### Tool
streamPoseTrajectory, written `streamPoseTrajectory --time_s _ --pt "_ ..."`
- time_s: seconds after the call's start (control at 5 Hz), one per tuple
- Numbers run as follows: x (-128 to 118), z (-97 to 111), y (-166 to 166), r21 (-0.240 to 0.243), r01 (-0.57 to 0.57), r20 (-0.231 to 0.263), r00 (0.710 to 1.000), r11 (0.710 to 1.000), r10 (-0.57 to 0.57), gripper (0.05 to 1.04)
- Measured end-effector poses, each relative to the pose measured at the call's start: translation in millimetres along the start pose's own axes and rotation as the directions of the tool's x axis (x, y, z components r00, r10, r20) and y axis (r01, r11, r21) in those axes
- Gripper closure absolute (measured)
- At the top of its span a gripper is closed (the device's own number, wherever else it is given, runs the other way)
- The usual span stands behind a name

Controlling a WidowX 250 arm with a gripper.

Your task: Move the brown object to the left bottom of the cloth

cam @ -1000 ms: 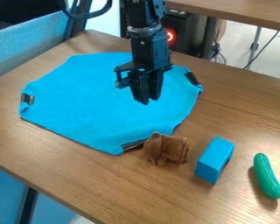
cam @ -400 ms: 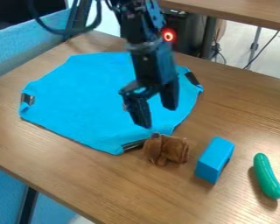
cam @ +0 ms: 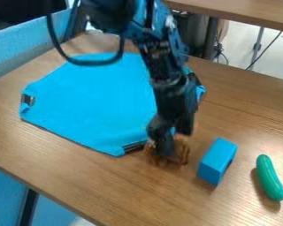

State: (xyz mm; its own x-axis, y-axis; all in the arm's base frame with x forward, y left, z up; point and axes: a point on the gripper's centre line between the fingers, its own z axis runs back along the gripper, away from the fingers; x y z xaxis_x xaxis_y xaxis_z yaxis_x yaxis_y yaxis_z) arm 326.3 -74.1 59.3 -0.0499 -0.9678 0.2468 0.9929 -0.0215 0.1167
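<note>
We have the black two-finger gripper (cam: 174,142) down at the fuzzy brown object (cam: 182,153), fingers parted — any hold we cannot tell — beside the blue fabric cloth (cam: 90,103).

brown wood-grain surface (cam: 97,190), soft sheen toward its right side, blue fabric (cam: 20,42) along the upper left, dark leg (cam: 28,209) at lower left, second wooden table (cam: 244,13) behind, pale floor (cam: 278,59), thin metal pole (cam: 257,46), black cables (cam: 266,46)
</note>
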Motion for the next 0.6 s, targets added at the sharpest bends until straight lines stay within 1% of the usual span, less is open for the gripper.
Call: streamPoseTrajectory --time_s 0.2,0.4,0.6 --pt "-1.5 -15.8 1.2 -0.009 -0.092 -0.006 0.996 0.996 0.092 0.110" --pt "-2.4 -18.0 2.7 0.000 -0.124 -0.008 0.992 0.992 0.124 0.384" --pt "-5.0 -15.1 0.5 -0.024 -0.129 0.018 0.991 0.991 0.130 0.677"
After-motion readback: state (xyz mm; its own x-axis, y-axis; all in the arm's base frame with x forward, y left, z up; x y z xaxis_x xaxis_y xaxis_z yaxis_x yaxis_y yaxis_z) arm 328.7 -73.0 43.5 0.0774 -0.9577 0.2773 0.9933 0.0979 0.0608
